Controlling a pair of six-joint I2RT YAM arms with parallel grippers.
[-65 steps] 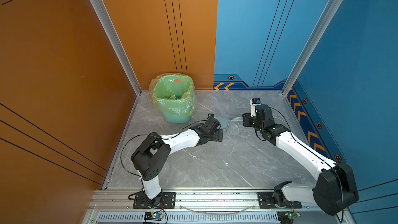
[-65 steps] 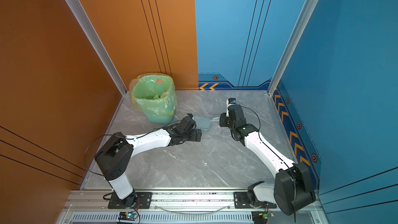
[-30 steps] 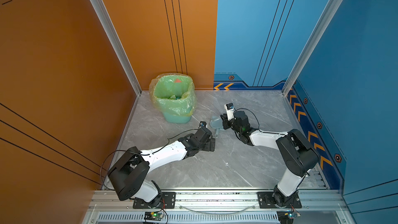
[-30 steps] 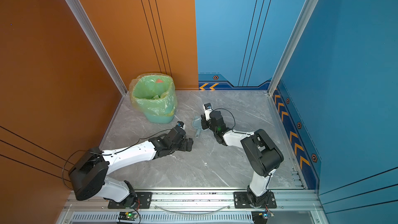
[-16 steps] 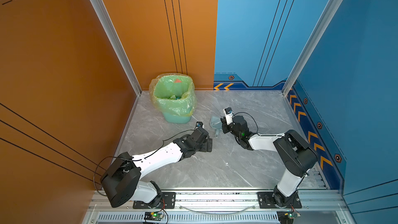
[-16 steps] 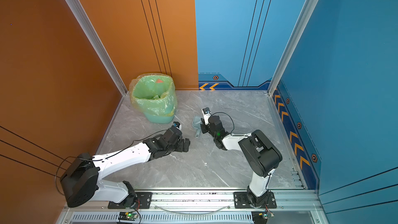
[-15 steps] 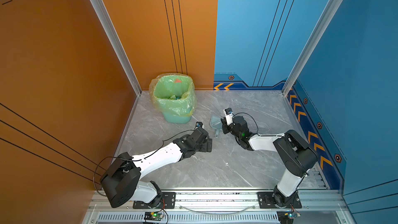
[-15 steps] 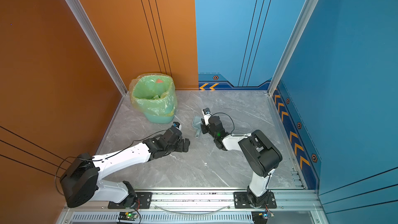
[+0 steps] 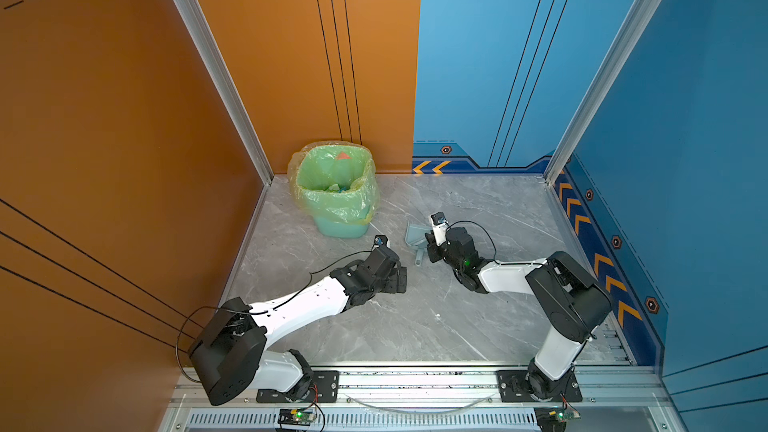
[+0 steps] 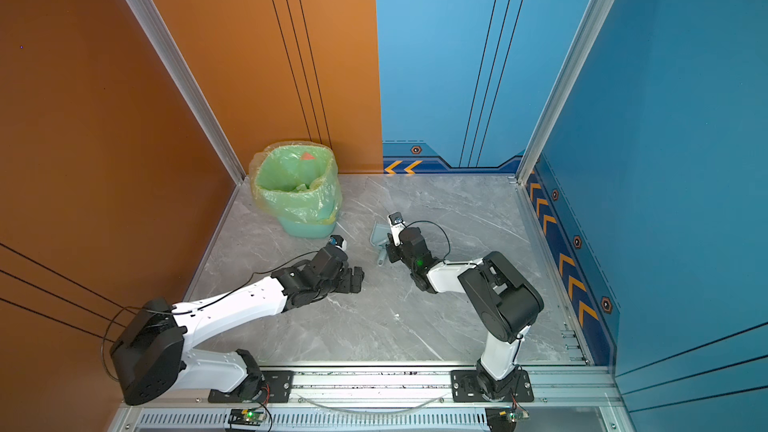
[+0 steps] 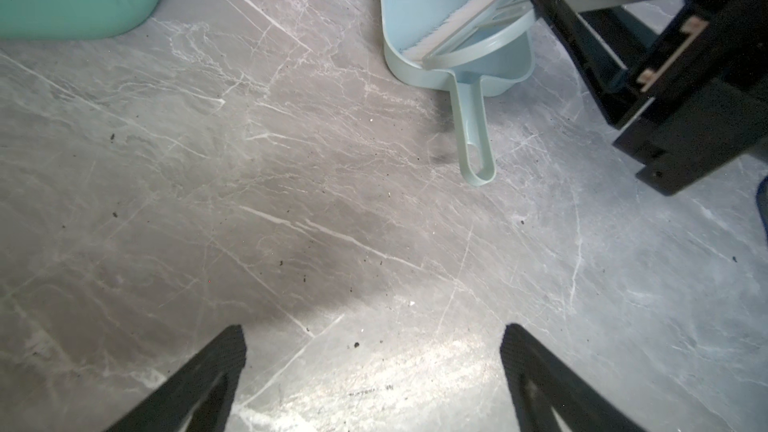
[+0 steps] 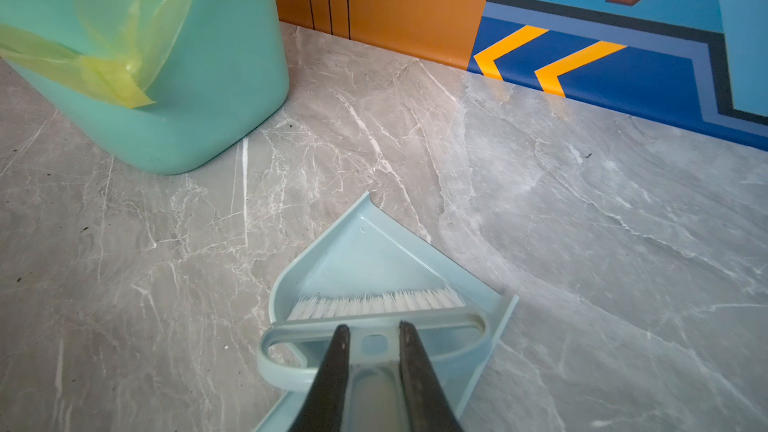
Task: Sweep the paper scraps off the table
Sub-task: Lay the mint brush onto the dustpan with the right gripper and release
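Right claw [image 12: 374, 326] is clenched on the handle of the brush [image 12: 376, 301], just behind the head. The white bristles rest inside the dustpan [image 12: 353, 251], which lies flat on the table [image 9: 415, 317] just beside the bin [image 9: 340, 228]. Left claw [image 11: 372, 330] is released, its jaws spread wide over bare marble near the bin, and the dustpan's looped handle points toward it.

The only paper scraps [image 9: 342, 155] I can find are inside the bin: an orange-red piece high against the liner and some pale bits at the bottom. On the table around the bin I see nothing but dark specks, so I judge the sweeping itself is about finished.

If any wad turns up, I expect it to be very light, soft and springy. It would likely skitter or roll ahead of the bristles, and a pinch would crush it or flick it away. I would herd it with slow, low strokes into the pan's mouth.

The brush and pan look like thin, stiff, smooth plastic, light but slippery. I would take the pan by its handle, close to the body, so that it does not twist in the grip.
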